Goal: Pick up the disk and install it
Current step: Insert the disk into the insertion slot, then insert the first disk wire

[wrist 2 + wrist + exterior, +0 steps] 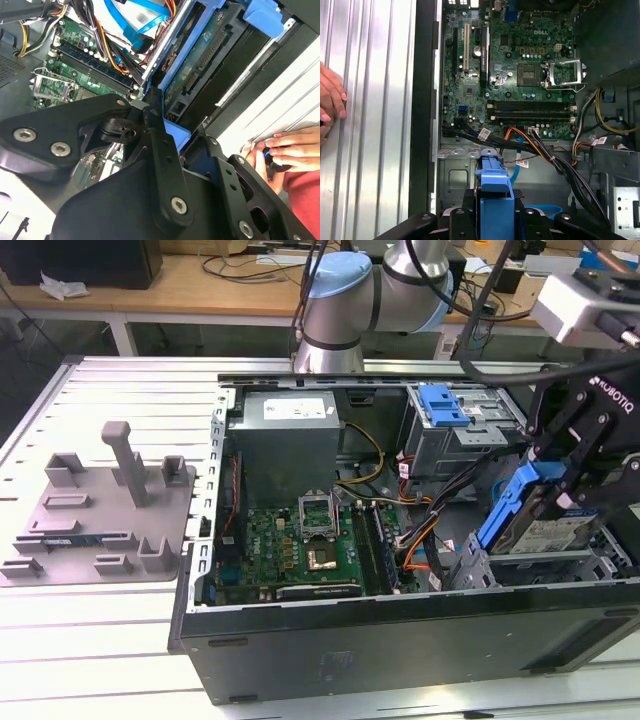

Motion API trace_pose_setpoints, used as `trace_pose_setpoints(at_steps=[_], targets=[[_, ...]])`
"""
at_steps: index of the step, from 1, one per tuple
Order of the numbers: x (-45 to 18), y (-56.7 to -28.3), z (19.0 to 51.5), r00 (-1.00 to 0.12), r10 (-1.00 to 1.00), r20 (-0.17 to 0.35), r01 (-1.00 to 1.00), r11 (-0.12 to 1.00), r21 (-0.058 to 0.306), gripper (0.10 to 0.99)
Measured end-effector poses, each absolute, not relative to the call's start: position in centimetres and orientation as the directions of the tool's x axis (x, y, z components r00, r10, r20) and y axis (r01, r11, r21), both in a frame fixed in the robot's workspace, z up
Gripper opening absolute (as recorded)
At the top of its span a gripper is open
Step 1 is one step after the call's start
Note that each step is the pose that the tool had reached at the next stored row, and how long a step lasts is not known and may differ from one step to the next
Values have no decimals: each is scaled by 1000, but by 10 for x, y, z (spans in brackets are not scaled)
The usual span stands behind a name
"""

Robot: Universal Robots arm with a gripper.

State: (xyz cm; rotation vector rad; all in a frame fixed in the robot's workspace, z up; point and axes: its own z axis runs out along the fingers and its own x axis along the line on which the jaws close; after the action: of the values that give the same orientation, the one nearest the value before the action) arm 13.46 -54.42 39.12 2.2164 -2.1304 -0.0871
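Observation:
My black gripper (562, 498) hangs over the open computer case (400, 630) at the exterior view's right. It is shut on the disk (548, 532), a silver drive with a printed label in a blue carrier (503, 508). The disk stands tilted on edge, its lower part down in the metal drive bay (540, 565) at the case's near right corner. In the first wrist view the blue carrier (495, 197) sits between the two black fingers (456, 219). The second wrist view shows the disk's green circuit side (200, 65) beyond a finger link (160, 145).
Inside the case are the green motherboard (300, 550), the grey power supply (290, 435), cable bundles (430, 505) and a drive cage with a blue clip (445, 403). A grey moulded tray (100, 515) lies left of the case. A person's hand (285, 150) rests on the ribbed table beside the case.

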Motion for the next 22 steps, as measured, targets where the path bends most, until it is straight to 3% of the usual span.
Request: trace_pose_setpoints(at_steps=[2,5,22], targets=[[135,-544,389,40,-999,5,-995,-40,87,376],[135,-544,389,40,-999,5,-995,-40,87,502],[135,-544,389,41,-999,6,-995,-41,87,502]])
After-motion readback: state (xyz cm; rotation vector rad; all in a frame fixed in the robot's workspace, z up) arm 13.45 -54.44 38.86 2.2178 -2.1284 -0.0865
